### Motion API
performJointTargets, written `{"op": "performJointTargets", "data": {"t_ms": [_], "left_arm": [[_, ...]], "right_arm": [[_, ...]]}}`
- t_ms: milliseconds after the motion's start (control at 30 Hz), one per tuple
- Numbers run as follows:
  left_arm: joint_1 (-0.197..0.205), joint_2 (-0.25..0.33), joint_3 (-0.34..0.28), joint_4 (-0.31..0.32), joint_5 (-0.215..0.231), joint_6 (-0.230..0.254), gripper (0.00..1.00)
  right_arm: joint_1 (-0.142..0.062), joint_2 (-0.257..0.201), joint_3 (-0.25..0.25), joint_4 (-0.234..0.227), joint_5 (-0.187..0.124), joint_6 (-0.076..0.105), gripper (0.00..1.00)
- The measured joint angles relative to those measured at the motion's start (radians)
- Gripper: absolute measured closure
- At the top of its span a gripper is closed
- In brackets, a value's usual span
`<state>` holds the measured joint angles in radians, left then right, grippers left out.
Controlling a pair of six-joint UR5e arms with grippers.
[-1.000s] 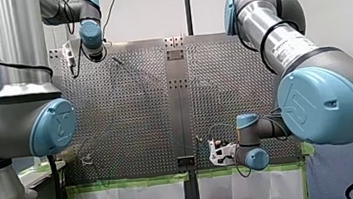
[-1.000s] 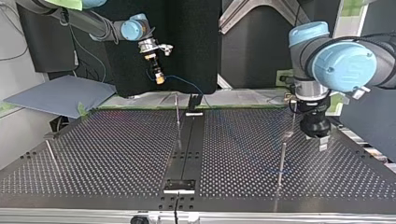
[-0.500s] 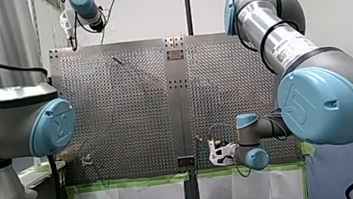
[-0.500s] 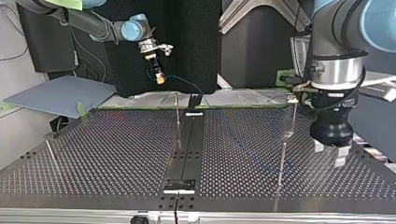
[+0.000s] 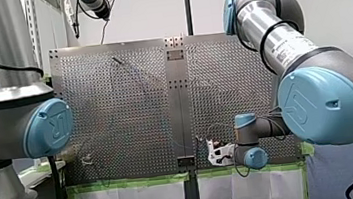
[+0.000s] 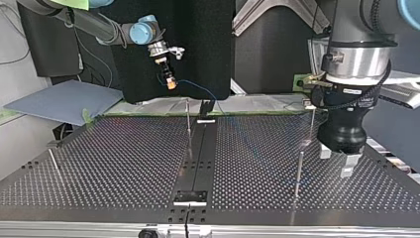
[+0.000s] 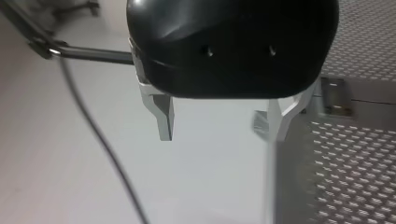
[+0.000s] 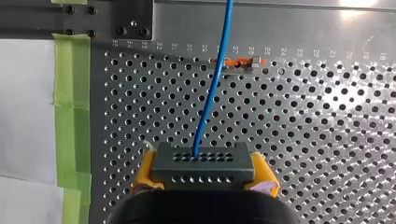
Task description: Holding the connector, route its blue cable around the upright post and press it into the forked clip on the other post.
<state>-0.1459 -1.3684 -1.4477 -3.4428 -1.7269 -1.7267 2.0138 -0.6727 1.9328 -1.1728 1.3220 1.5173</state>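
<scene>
One connector (image 8: 204,161) hangs in my right gripper (image 8: 204,170) near the table (image 8: 308,135)'s edge.

Bright, even light, seemingly from overhead. The perforated table (image 8: 327,140) carries hard white glare in the right wrist view; my left gripper (image 7: 219,133) stands dark against a pale, washed background; shadows faint.
</scene>
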Motion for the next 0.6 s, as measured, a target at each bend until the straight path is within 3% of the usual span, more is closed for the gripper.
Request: {"op": "performJointTargets", "data": {"t_ms": [233,600], "left_arm": [[-0.017,-0.059,-0.001,-0.060,-0.043,0.014,0.00],[-0.028,-0.128,-0.002,-0.083,-0.025,0.007,0.00]], "right_arm": [[0.002,0.000,-0.002,0.002,-0.001,0.000,1.00],[0.005,0.000,-0.002,0.004,0.000,0.000,1.00]]}}
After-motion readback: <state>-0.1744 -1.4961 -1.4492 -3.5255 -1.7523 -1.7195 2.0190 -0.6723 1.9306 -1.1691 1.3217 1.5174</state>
